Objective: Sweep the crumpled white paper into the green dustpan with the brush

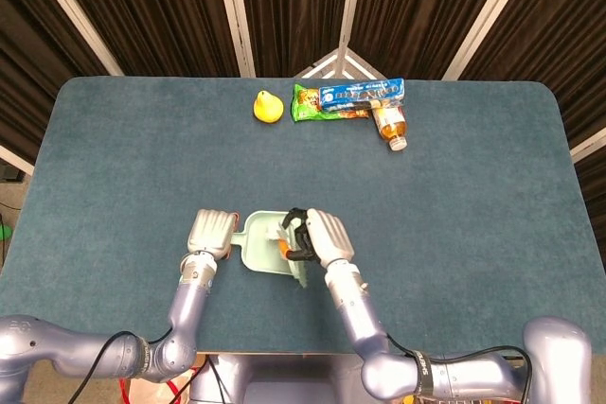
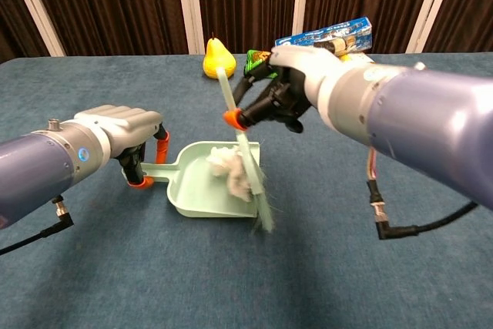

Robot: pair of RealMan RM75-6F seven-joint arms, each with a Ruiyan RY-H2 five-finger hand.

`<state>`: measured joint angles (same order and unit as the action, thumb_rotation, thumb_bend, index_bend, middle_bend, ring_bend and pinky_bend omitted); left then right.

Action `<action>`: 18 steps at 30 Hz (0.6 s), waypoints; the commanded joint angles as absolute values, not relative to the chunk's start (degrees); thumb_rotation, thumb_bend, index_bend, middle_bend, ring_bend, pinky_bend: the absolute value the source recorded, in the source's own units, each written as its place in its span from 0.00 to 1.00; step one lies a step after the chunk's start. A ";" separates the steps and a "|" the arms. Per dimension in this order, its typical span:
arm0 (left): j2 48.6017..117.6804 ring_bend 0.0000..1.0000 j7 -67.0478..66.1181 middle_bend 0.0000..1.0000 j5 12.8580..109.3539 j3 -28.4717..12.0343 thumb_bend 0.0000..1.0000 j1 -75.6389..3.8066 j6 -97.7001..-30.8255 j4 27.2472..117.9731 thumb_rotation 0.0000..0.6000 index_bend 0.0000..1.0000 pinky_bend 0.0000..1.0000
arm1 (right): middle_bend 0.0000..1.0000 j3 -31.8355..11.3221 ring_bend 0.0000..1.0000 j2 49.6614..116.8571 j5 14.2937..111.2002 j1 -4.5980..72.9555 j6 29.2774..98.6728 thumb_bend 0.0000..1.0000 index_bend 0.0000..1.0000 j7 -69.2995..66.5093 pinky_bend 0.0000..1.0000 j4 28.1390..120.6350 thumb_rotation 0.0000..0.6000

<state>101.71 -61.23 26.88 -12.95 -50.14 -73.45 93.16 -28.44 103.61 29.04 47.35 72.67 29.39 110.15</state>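
The green dustpan (image 2: 202, 193) (image 1: 258, 254) lies flat on the blue table. My left hand (image 2: 123, 129) (image 1: 211, 232) grips its handle. Crumpled white paper (image 2: 229, 169) lies inside the pan, near its open edge. My right hand (image 2: 296, 86) (image 1: 319, 237) holds the green brush (image 2: 246, 161) by its handle, tilted, with its bristles at the pan's mouth against the paper. In the head view the right hand hides most of the paper and brush.
At the table's far side lie a yellow pear (image 1: 268, 107), a green snack bag (image 1: 311, 103), a blue box (image 1: 362, 93) and a bottle (image 1: 391, 127). The table edge runs close behind my hands in the head view.
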 commanded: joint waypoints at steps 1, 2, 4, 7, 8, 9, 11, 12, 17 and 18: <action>102.03 0.99 -61.18 1.00 26.74 -12.87 0.54 -50.33 -73.52 92.98 1.00 0.59 1.00 | 0.89 -29.73 0.92 103.50 27.62 48.57 73.02 0.68 0.94 29.74 0.85 112.65 1.00; 102.15 0.99 -61.18 1.00 26.68 -12.85 0.54 -50.38 -73.62 92.99 1.00 0.59 1.00 | 0.89 -29.90 0.92 103.20 27.43 48.70 73.17 0.68 0.94 29.82 0.85 113.46 1.00; 102.30 0.99 -61.21 1.00 26.61 -12.84 0.54 -50.49 -73.87 93.06 1.00 0.59 1.00 | 0.89 -30.21 0.92 102.56 27.21 48.75 73.49 0.68 0.94 29.61 0.85 114.98 1.00; 102.36 0.99 -61.37 1.00 26.64 -12.80 0.54 -50.65 -74.42 93.38 1.00 0.59 1.00 | 0.89 -30.55 0.92 101.02 27.09 48.59 73.93 0.68 0.94 29.28 0.85 116.65 1.00; 102.33 0.99 -61.42 1.00 26.68 -12.82 0.54 -50.70 -74.62 93.55 1.00 0.59 1.00 | 0.89 -30.56 0.92 100.52 27.31 48.54 74.15 0.68 0.94 29.28 0.85 116.74 1.00; 102.27 0.99 -61.48 1.00 26.71 -12.83 0.54 -50.74 -74.81 93.76 1.00 0.59 1.00 | 0.89 -30.52 0.92 100.04 27.58 48.50 74.37 0.68 0.94 29.30 0.85 116.67 1.00; 102.10 0.99 -61.59 1.00 26.79 -12.81 0.54 -50.77 -75.22 94.21 1.00 0.59 1.00 | 0.89 -30.44 0.92 99.05 28.04 48.33 74.81 0.68 0.94 29.28 0.85 116.36 1.00; 101.96 0.99 -61.69 1.00 26.82 -12.77 0.54 -50.79 -75.48 94.47 1.00 0.59 1.00 | 0.89 -30.32 0.92 98.41 28.30 48.15 75.09 0.68 0.94 29.20 0.85 116.12 1.00; 101.52 0.99 -61.77 1.00 26.92 -12.67 0.54 -50.75 -76.13 95.24 1.00 0.59 1.00 | 0.89 -29.65 0.92 95.97 29.43 47.14 75.49 0.68 0.94 28.58 0.85 115.30 1.00; 101.45 0.99 -61.75 0.99 26.89 -12.61 0.54 -50.71 -76.23 95.35 1.00 0.59 1.00 | 0.89 -29.48 0.92 95.39 29.65 46.87 75.50 0.68 0.94 28.39 0.85 115.10 1.00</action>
<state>101.47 -61.76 26.89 -12.62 -50.72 -76.22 95.34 -29.72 95.88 29.32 47.20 75.42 28.64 115.38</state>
